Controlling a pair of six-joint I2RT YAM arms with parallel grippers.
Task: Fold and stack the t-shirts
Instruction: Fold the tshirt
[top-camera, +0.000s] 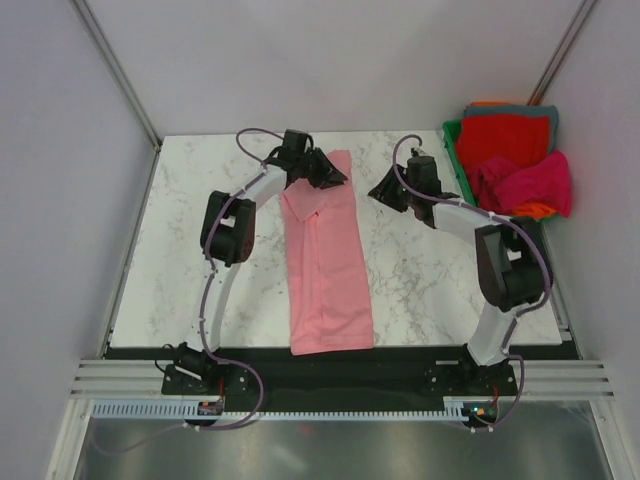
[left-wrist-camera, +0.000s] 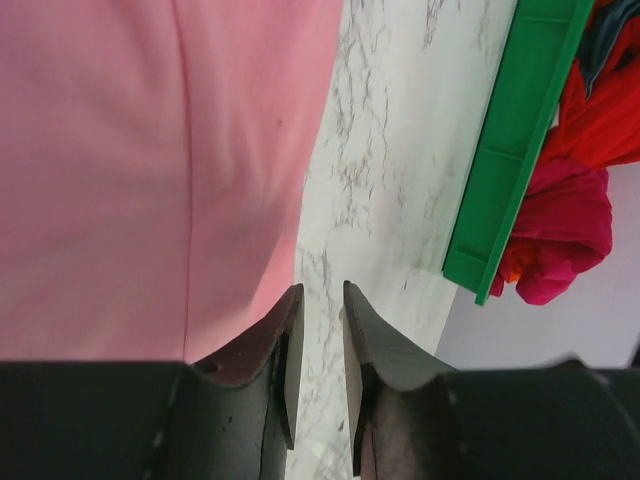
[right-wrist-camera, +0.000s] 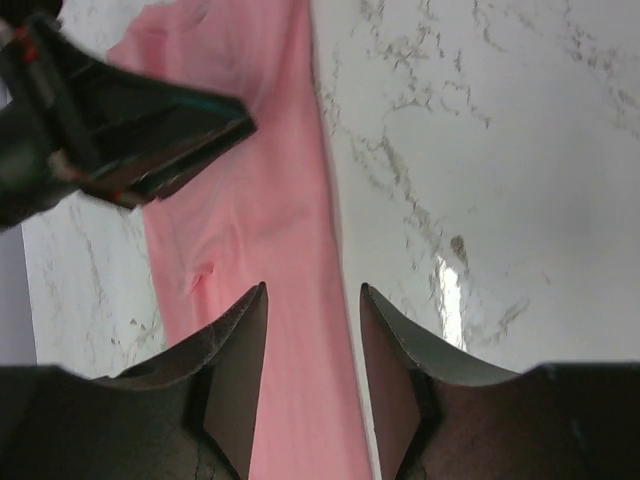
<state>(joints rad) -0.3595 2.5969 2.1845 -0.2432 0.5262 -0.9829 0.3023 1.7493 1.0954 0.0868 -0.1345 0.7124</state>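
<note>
Marble table (top-camera: 420, 270) holds pink t-shirt (top-camera: 325, 270); grey walls (top-camera: 60, 150).

Marble table (top-camera: 420, 280) carries pink t-shirt (top-camera: 325, 270) (folded lengthwise) and green bin (top-camera: 458, 160).

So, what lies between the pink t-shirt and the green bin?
In the top view, the right gripper and its arm hang over bare marble table between the pink t-shirt and the green bin.
</note>
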